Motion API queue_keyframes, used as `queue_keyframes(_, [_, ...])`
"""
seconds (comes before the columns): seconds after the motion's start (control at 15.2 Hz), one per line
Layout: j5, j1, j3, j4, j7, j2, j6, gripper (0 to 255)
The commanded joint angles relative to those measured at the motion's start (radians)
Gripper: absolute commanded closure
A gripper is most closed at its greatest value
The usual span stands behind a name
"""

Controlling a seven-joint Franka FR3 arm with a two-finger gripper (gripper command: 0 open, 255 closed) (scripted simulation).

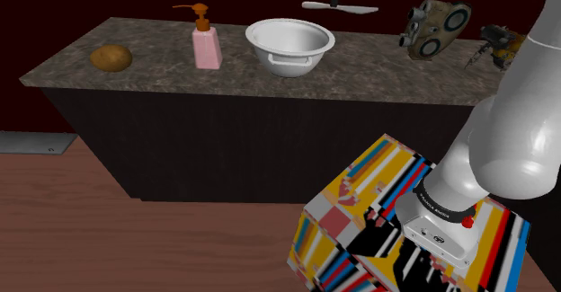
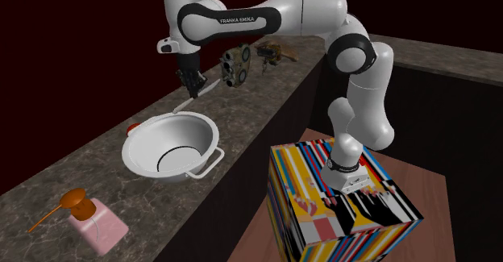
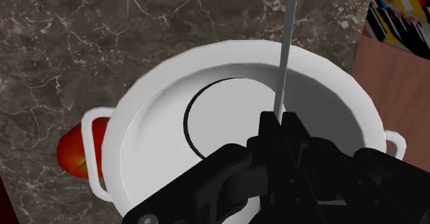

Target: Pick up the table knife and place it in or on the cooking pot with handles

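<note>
Just one knife (image 3: 284,50) — one pot (image 3: 241,50).

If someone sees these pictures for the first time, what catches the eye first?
The black gripper, shut on a table knife and hanging over the white cooking pot on the dark marbled counter. Then the stand with its bright striped pattern, beside the counter.

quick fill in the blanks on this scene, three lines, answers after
1. The gripper is shut on the ____.
2. In the shoulder view, the soap dispenser stands between the potato and the ____.
3. The soap dispenser's body is ____.
Missing words: table knife; cooking pot; pink.
</note>
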Motion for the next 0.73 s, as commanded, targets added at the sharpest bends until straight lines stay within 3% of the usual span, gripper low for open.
queue_keyframes(0.0, [0.028,0.006,0.015,0.061,0.027,0.050,-0.018,255])
queue_keyframes(0.4, [0.120,-0.016,0.060,0.328,0.102,0.236,-0.115,255])
queue_keyframes(0.66, [0.193,-0.076,0.101,0.617,0.167,0.410,-0.228,255])
